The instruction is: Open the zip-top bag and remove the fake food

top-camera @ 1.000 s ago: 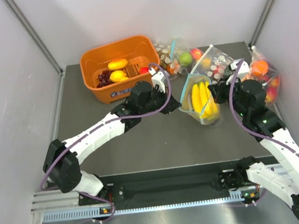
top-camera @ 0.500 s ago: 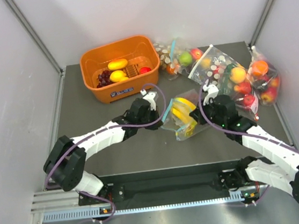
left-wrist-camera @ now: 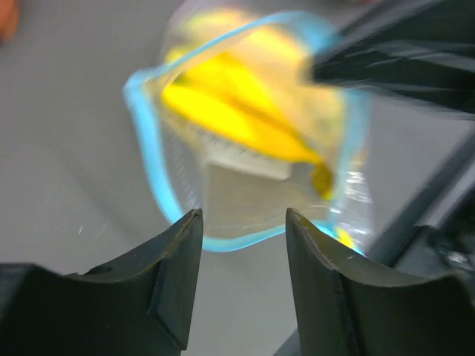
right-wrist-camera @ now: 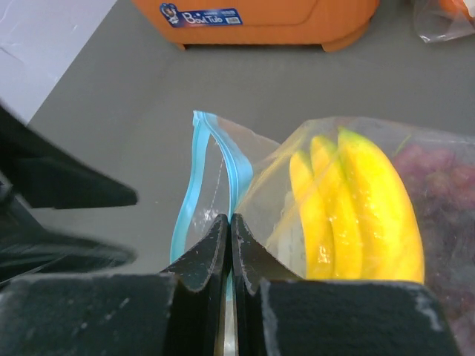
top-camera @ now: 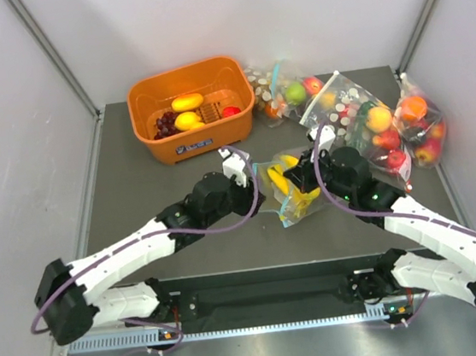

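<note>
**Bag held for unloading.** We show the zip-top bag lying mid-table, between the two arms and nearer us than the orange basket. The right gripper is clenched on the blue zip strip itself. We read this grip as an anchor, since pinning one lip keeps the bag from sliding. The left gripper stands released, jaws parted and aimed at the mouth. There the strip bows into a loop, so the seal appears already parted. The bananas and the grapes lie inside behind the plastic, and neither is out. We judge that the left fingers must next take the opposite lip or reach inside, where the crinkly film may fold shut.
</note>
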`<action>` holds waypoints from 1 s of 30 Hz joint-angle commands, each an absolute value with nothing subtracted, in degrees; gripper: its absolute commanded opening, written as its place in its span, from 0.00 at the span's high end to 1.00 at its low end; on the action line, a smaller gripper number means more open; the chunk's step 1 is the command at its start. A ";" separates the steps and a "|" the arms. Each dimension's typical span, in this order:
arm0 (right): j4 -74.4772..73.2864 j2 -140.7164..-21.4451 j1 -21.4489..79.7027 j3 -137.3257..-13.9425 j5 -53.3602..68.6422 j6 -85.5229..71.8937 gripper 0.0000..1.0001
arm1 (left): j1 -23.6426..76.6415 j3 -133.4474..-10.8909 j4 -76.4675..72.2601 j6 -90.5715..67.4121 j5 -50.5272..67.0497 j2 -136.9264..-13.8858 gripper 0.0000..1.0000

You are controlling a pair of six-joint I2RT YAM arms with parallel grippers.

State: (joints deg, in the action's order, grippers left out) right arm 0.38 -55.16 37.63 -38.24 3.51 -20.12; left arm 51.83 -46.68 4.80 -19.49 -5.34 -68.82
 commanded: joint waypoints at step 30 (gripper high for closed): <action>0.18 -49.92 43.77 -39.99 1.93 -22.76 1.00 | 57.65 -41.30 -30.85 -7.29 5.74 -79.89 0.54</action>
